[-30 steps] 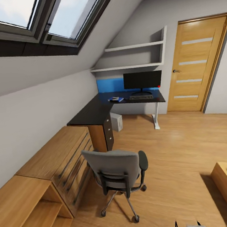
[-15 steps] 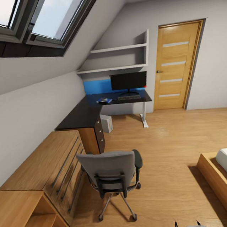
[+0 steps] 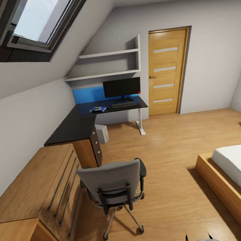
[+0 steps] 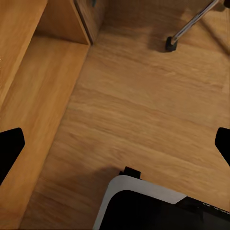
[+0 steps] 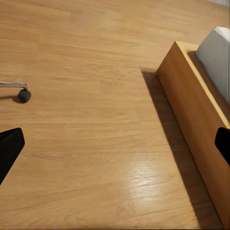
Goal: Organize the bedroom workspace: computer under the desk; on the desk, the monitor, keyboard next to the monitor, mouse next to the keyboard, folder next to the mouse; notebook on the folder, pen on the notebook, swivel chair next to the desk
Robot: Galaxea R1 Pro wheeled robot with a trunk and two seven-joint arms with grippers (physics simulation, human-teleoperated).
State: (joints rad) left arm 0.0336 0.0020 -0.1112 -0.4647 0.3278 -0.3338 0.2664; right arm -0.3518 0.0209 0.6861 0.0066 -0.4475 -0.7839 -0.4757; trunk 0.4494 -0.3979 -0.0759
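Note:
The black L-shaped desk (image 3: 74, 125) stands in the far left corner under the sloped wall. On it the black monitor (image 3: 122, 87) stands upright with the keyboard (image 3: 124, 105) in front of it. Left of the keyboard lies the blue folder (image 3: 98, 109) with something paler on top, too small to name. The mouse is too small to make out. The grey computer (image 3: 102, 133) sits on the floor under the desk. The swivel chair (image 3: 111, 181) stands apart from the desk, its back towards me and its seat hidden. My left gripper (image 4: 115, 143) and right gripper (image 5: 115, 143) hang open over bare floor.
A low light-wood cabinet (image 3: 36, 190) runs along the left wall beside the chair. A bed (image 3: 238, 165) in a wooden frame (image 5: 191, 115) lies to the right. A wooden door (image 3: 167, 72) is shut at the far wall. Chair castors (image 4: 171, 44) (image 5: 24, 96) show near both grippers.
The whole picture has slid left as the camera turned right; more of the bed and right wall show. The desk, chair and other things have not moved themselves.

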